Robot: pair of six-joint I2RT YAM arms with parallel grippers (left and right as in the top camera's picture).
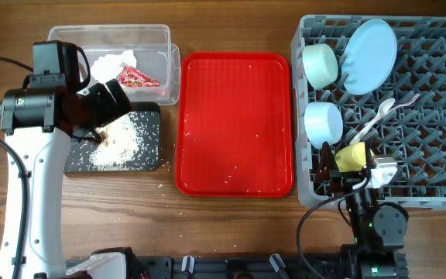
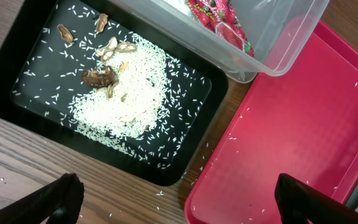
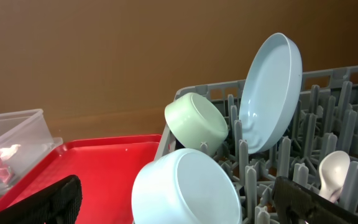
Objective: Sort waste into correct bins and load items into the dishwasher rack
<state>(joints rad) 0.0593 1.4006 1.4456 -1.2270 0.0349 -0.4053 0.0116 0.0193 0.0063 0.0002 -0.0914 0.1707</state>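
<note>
Grey plastic dishwasher rack (image 1: 440, 194) over on the right, holding a fair bit: pale blue plate (image 1: 370, 46) standing on edge between the pegs at the back, far bowl (image 1: 320, 64) tipped on its side just left of it, near bowl (image 1: 323, 122) tipped the same way one row closer, white utensil (image 1: 382, 115) lying slanted across the pegs, small yellow cup (image 1: 351, 157) near the front edge. Right gripper (image 3: 179, 208) sitting right at that cup, fingers (image 3: 55, 199) spread wide in the wrist view and pinching nothing there; can't tell from above whether it's touching the cup. Over on the left, left gripper (image 2: 179, 205) hanging by the black tub (image 2: 5, 102), fingers wide apart too, holding nothing. Rice (image 2: 123, 99) heaped in the black tub with brown food bits (image 2: 101, 76) along its far edge, plus stray grains on the wood and on the red tray (image 1: 235, 124) in the middle. Red wrapper (image 1: 136, 76) and crumpled tissue (image 1: 111, 62) sitting inside the clear tub (image 1: 157, 35), just behind the black one.
</note>
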